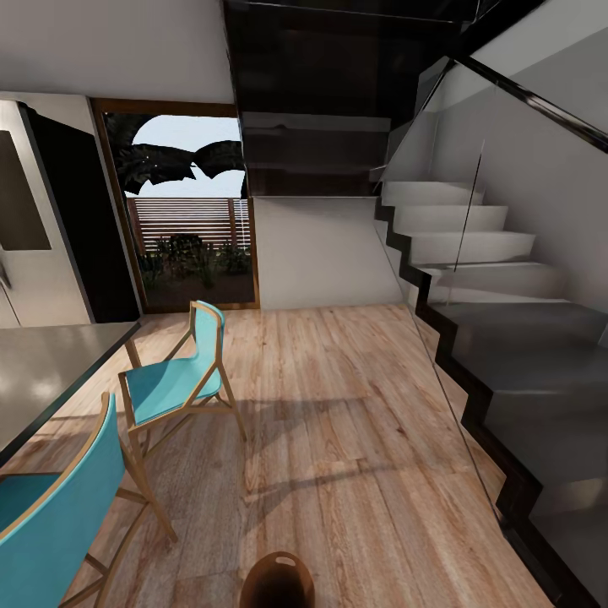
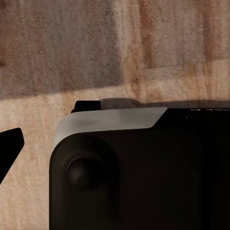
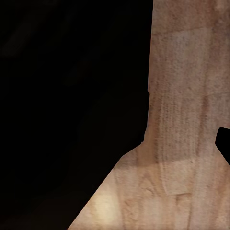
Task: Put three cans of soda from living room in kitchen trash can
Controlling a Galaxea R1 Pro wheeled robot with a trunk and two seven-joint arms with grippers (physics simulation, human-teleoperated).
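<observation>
Where the head camera looks forward and down, light wood floor (image 1: pixel 338 439) takes up most of the view. Staircase (image 1: pixel 498 279) climbs along the right side: pale upper treads, dark lower ones, glass balustrade (image 1: pixel 456 211) with a dark handrail. White wall panel (image 1: pixel 325 252) closes the space under the upper flight. Wood-framed glass door (image 1: pixel 190 211) at the far left-centre; slatted fence and plants outside. Stainless-steel fridge (image 1: pixel 38 219) at the left edge, black side panel facing the door. Grey tabletop (image 1: pixel 46 371) runs in from the left. Two turquoise chairs with pale wooden frames beside it: far chair (image 1: pixel 181 376) stands near the table corner, near chair (image 1: pixel 51 515) is cut off by the lower left edge.

Trash can (image 1: pixel 277 583): brown round rim and slot handle at the bottom edge, centre, on the floor; most of it is cropped. No soda cans to note.

Left wrist view: dark rounded robot housing (image 2: pixel 139 172) with a pale grey band, over wood planks; a black tip (image 2: pixel 10 143) at the frame edge. Left claw state: cannot tell.

Right wrist view: a black mass (image 3: pixel 72 105) covers half, planks (image 3: pixel 187 120) beside it, a black sliver (image 3: pixel 223 143) at the edge. Right claw state: cannot tell.
</observation>
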